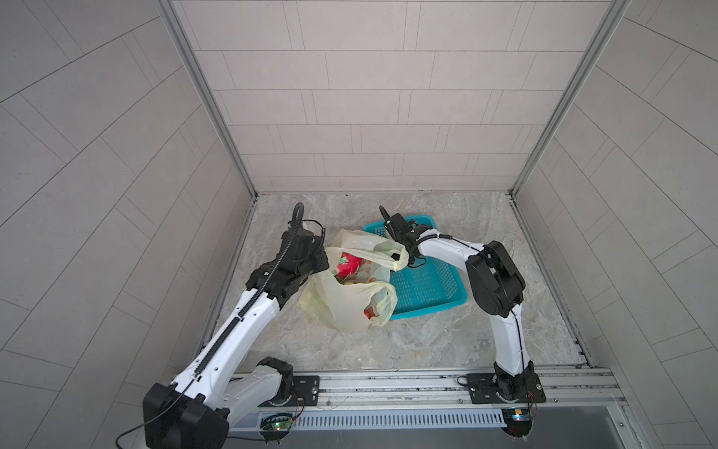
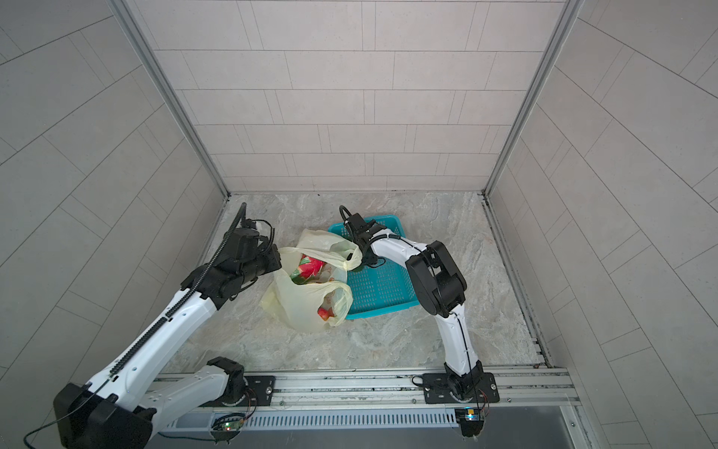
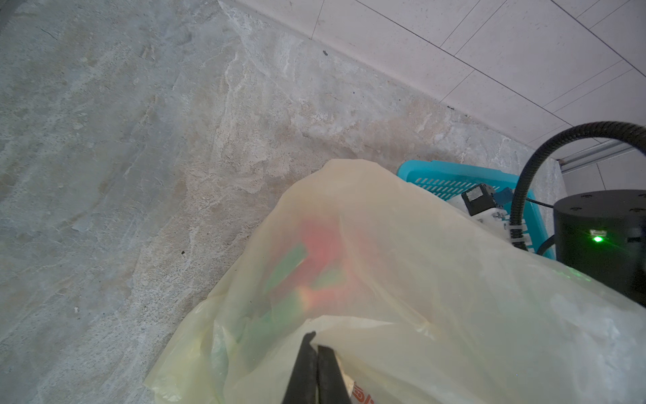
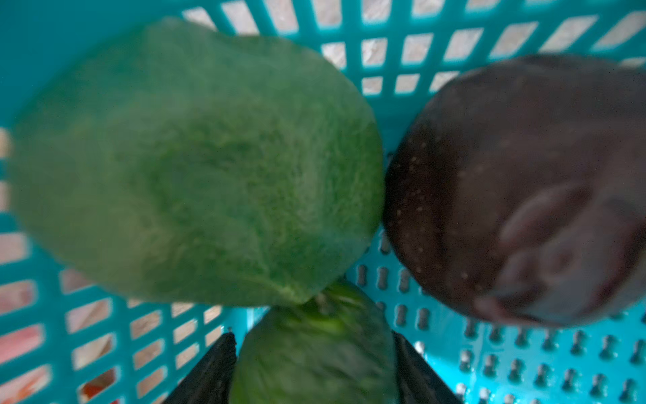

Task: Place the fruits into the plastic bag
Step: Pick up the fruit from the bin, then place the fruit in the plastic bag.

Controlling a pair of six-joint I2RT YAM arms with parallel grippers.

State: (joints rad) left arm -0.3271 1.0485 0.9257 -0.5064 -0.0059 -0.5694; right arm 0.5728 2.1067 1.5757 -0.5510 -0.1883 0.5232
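Our right gripper (image 4: pixel 313 337) straddled a small rounded green fruit (image 4: pixel 314 360), grip uncertain; light and firm, we judged, best pinched midway, while our left gripper (image 3: pixel 316 344) clenched the thin pale-yellow plastic bag (image 3: pixel 419 262).

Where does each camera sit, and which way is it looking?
Top views: two eyes high over the front rail, looking down on the marble table; left arm and right arm both show.
Left wrist: rides the left arm, looking past the shut left gripper at the plastic bag it pinches; only fingertips show.
Right wrist: rides the right arm, looking into the teal basket; right gripper closed around a small green fruit.
Shared: left wrist and top views both see bag, basket, dragon fruit.
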